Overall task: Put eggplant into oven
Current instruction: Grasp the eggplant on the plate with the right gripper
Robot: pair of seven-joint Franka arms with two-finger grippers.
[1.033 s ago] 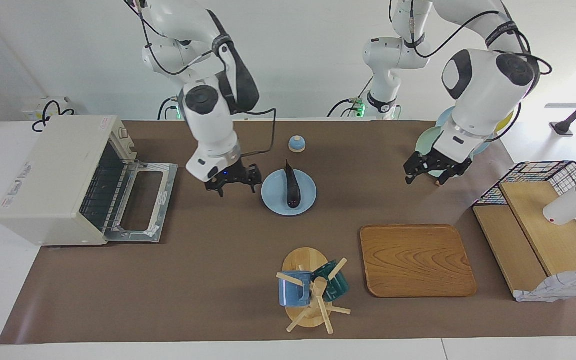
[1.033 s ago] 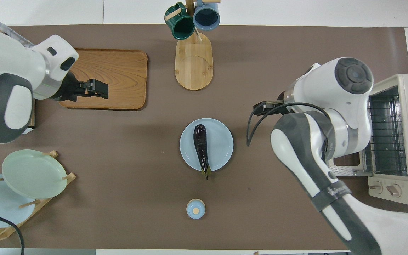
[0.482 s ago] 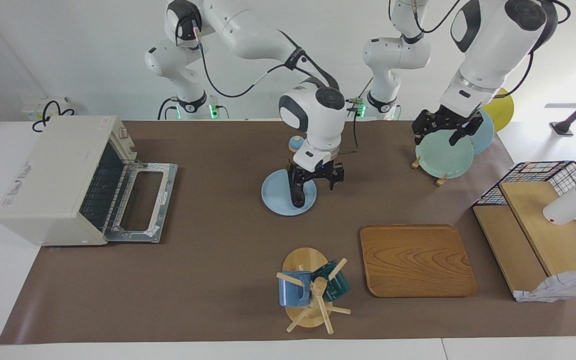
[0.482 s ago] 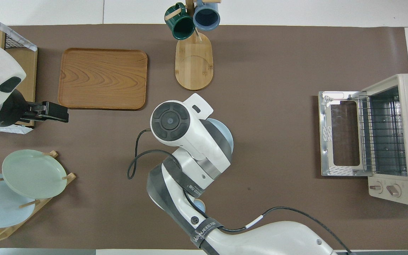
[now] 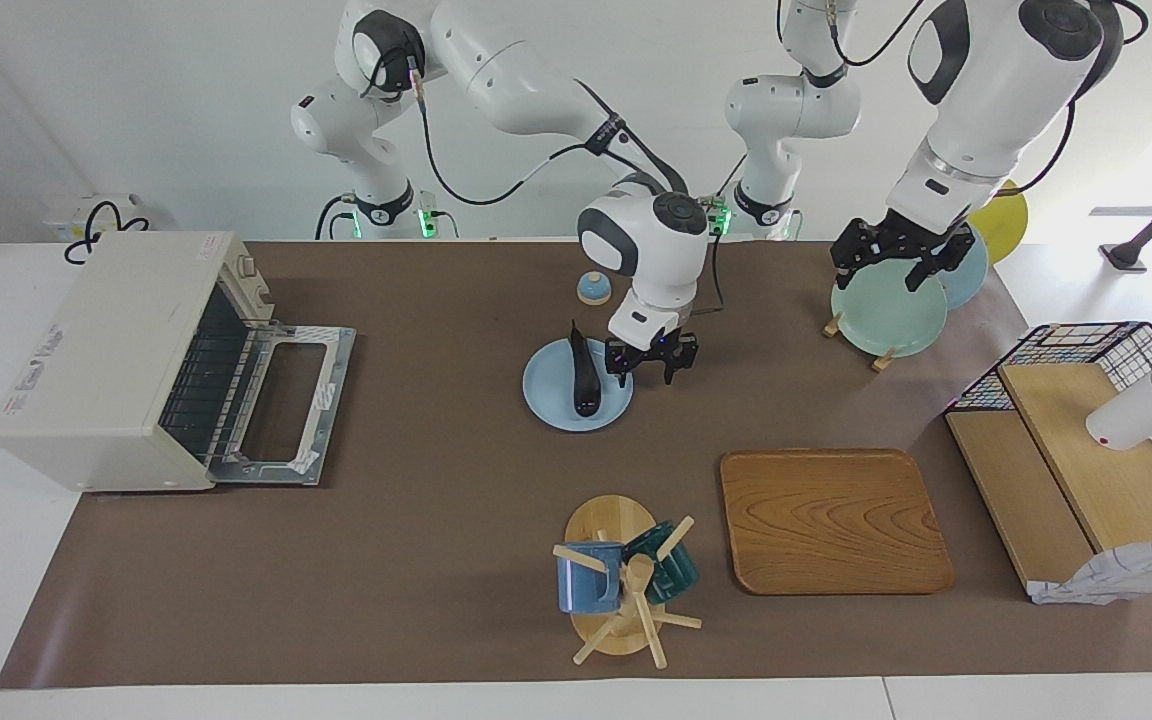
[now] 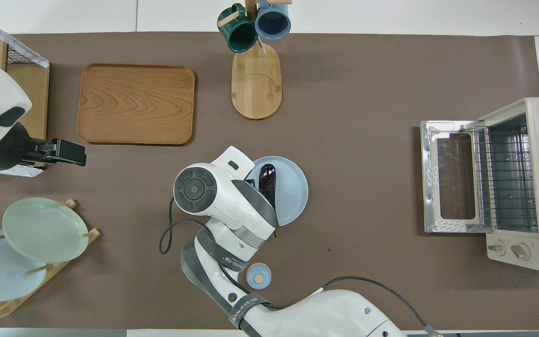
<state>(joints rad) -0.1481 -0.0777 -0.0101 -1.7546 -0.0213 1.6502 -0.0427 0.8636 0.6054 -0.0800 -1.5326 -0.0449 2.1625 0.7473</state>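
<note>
Brown paper is covering the table, and clock directions are being read on the overhead view, with twelve pointing away from the robots.

Nearest the robots, three plates are being held upright in one wooden rack: a yellow one (image 5: 1006, 215), partly cut off, a blue one (image 5: 971, 270) and a green one (image 5: 886, 310). The left gripper (image 5: 901, 265) is being held high up, beyond the green one, its fingers apart and gripping nothing.

One small blue domed piece (image 5: 594, 288) is lying at six o'clock of the pale blue plate (image 5: 551, 400). One eggplant (image 5: 584, 378) is being carried on that plate, its stem end toward the robots; in the overhead view much of it is being hidden by the right arm. The right gripper (image 5: 648, 368) is being held low over the plate's edge, just beside the eggplant, with its fingers apart and nothing between them.

At three o'clock of the plate, one oven (image 5: 106, 350) is standing with its door (image 5: 286, 400) folded down and nothing on its rack.

At ten o'clock, one wooden tray (image 5: 831, 520) is lying bare. One wire basket (image 5: 1086, 340), with wooden boards and a white bottle (image 5: 1141, 410) in it, is partly cut off.

Farthest, at twelve o'clock, two mugs, one blue (image 5: 581, 590) and one green (image 5: 671, 570), are being hung on one mug tree (image 5: 616, 520).
</note>
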